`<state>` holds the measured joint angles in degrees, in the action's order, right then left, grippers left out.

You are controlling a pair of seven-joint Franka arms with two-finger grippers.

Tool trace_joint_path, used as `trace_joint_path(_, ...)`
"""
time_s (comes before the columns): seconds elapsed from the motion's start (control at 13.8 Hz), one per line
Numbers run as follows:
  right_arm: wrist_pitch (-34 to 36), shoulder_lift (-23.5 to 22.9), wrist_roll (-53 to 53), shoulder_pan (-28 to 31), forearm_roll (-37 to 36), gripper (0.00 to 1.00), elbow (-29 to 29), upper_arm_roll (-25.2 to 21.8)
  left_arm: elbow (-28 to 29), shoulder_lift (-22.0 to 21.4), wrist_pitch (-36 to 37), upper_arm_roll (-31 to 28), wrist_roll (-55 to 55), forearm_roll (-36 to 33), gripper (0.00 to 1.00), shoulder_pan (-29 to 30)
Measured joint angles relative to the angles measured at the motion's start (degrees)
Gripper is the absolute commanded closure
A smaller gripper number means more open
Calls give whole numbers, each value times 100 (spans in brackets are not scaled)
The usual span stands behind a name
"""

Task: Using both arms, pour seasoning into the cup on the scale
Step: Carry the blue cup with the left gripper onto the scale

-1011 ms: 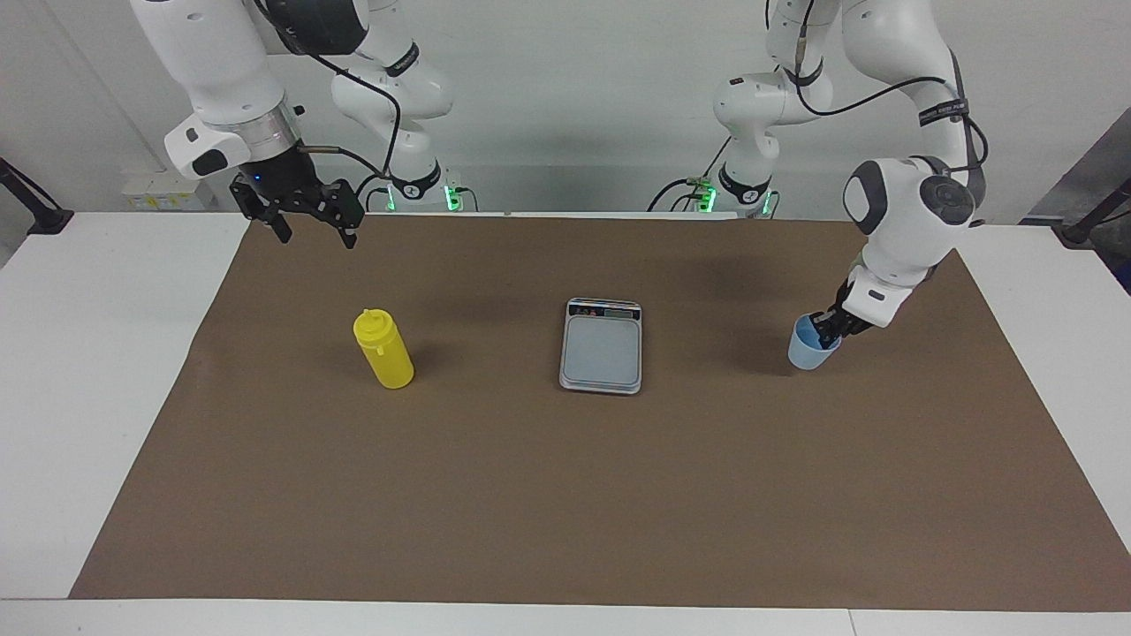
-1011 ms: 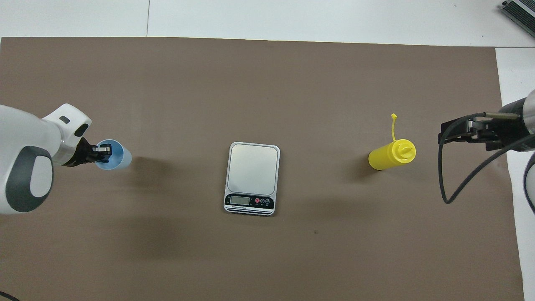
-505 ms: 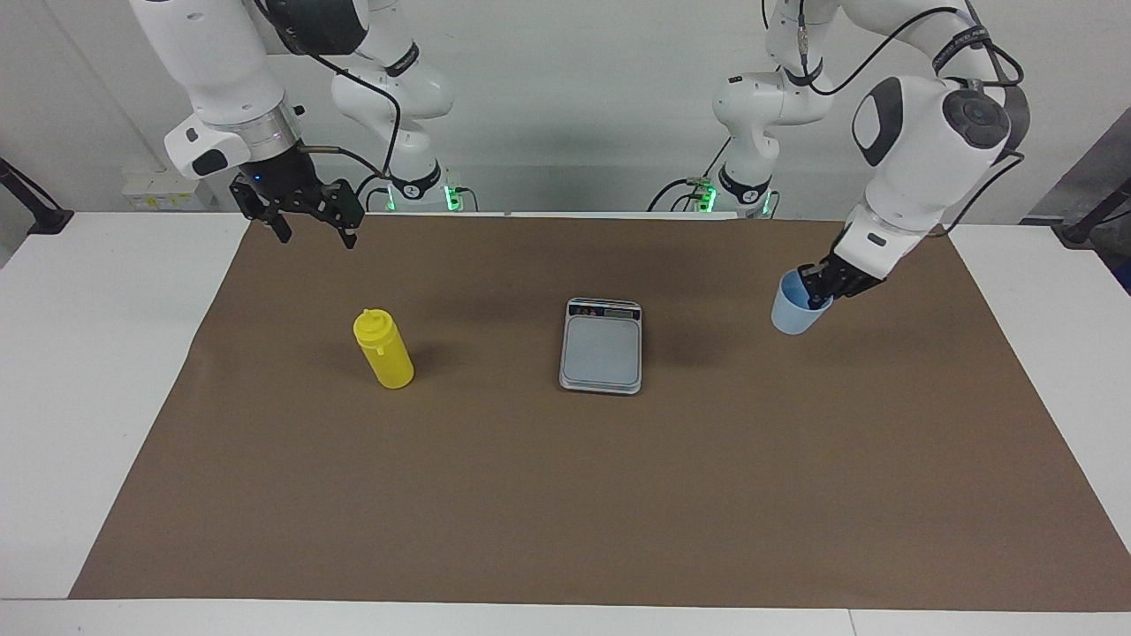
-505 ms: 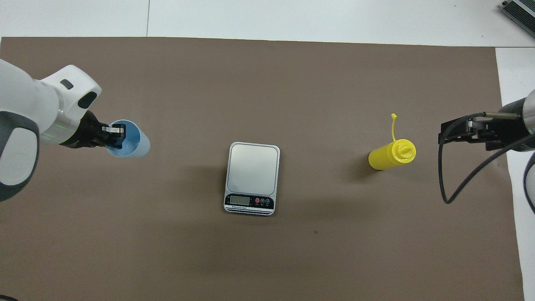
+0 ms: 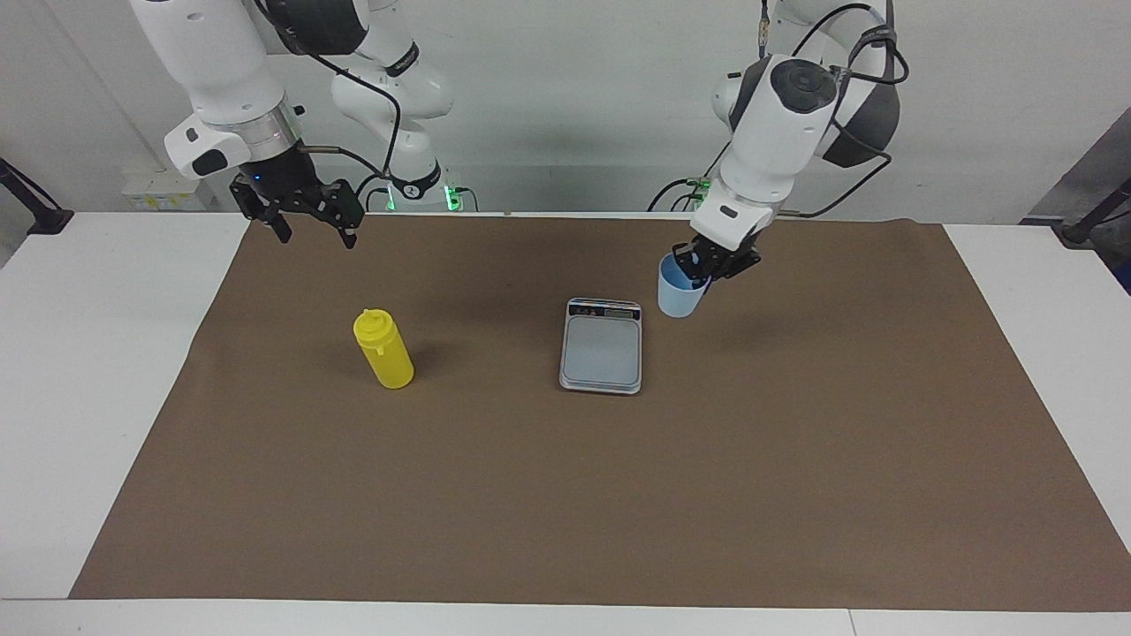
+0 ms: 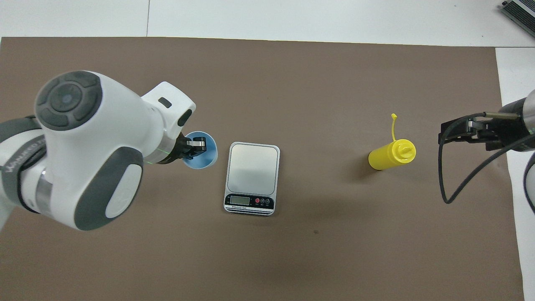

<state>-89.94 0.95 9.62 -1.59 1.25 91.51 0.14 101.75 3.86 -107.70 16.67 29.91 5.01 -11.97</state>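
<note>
My left gripper (image 5: 700,268) (image 6: 194,147) is shut on the rim of the light blue cup (image 5: 677,298) (image 6: 203,156), one finger inside it. It holds the cup up in the air, over the mat just beside the scale (image 5: 601,350) (image 6: 252,169), toward the left arm's end of the table. The silver scale lies flat in the middle of the mat with nothing on its plate. The yellow seasoning bottle (image 5: 384,352) (image 6: 391,155) stands upright toward the right arm's end. My right gripper (image 5: 317,235) (image 6: 450,135) waits open in the air over the mat's edge at that end.
A brown mat (image 5: 565,495) covers most of the white table (image 5: 88,371). A black cable (image 6: 449,184) loops down from the right wrist.
The left arm has lifted the cup off the mat and carried it from its own end of the table to just beside the scale. The right arm has not moved.
</note>
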Motion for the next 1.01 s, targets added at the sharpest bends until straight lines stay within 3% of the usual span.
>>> trace_joint_path(0.36,0,0,0,0,0,0,0,0,317,445,-804,-7,527,0,100,-633)
trace_joint_path(1.01,0,0,0,0,0,0,0,0,436,1136,-1467,-26,915,-422,100,-939)
